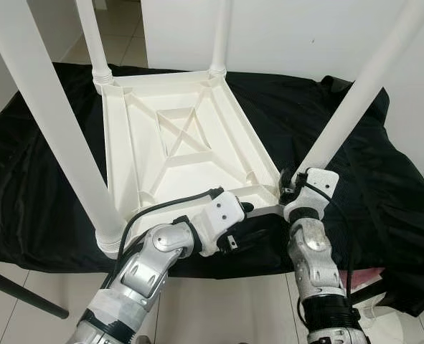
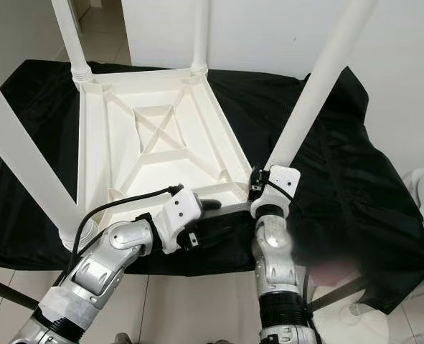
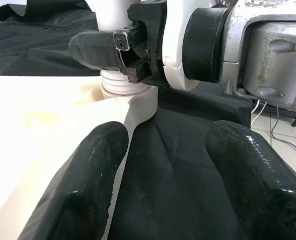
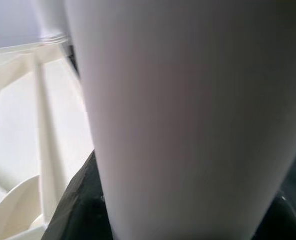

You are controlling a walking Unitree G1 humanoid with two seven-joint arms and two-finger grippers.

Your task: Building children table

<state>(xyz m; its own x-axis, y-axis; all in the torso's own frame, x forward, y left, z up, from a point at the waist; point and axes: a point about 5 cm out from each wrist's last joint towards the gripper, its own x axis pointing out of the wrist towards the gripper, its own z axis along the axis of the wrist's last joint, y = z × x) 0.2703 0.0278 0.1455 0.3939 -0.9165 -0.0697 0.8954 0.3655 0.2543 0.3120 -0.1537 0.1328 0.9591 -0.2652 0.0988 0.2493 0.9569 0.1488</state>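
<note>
So the upside-down white plastic kids' table [image 1: 176, 143] sits on the black-draped tabletop [image 1: 384, 179]. Right gripper [image 1: 292, 188] clamps its near-right leg [image 1: 355, 100]; left gripper [image 3: 163, 175] is spread. Looks light, stiff, slippery — I'd grab low.

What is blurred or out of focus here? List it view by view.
Left and right eye views: sharp, evenly lit, except for a blurred patch at lower right in the right eye view. Left wrist view: its own black fingers soft, right hand and table corner sharper. Right wrist view: white table leg too close, blurred, featureless.
</note>
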